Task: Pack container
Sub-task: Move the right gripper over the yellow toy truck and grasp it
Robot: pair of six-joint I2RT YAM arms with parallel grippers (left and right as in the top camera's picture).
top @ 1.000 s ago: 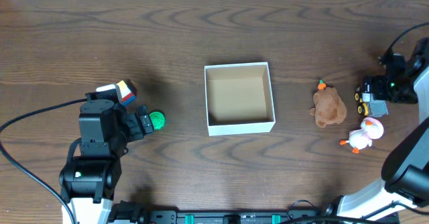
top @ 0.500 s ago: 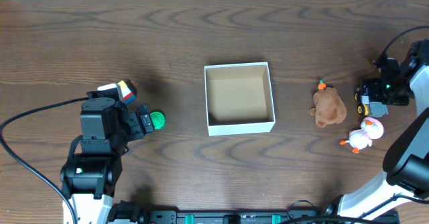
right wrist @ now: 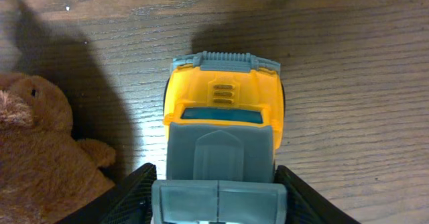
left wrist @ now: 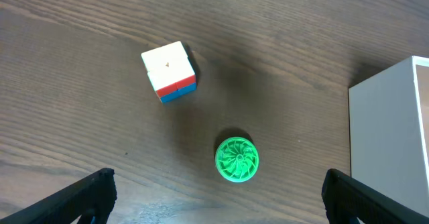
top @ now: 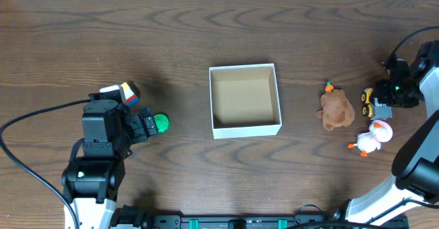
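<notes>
The right gripper (right wrist: 216, 177) has its fingers hugging the grey bed of the toy truck (right wrist: 224, 117), can't tell if they're squeezing. That arm just dipped a little lower, leaving the yellow nose in view. The left gripper (top: 147, 125) gapes wide and empty beside the green disc (top: 160, 123), and the container (top: 247, 128) sits mid-frame with nothing packed.

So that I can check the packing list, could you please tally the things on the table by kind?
Multicoloured cube: 1
Green ribbed disc: 1
Brown plush toy: 1
Yellow toy dump truck: 1
White toy duck: 1
White cardboard container: 1
Total: 6
</notes>
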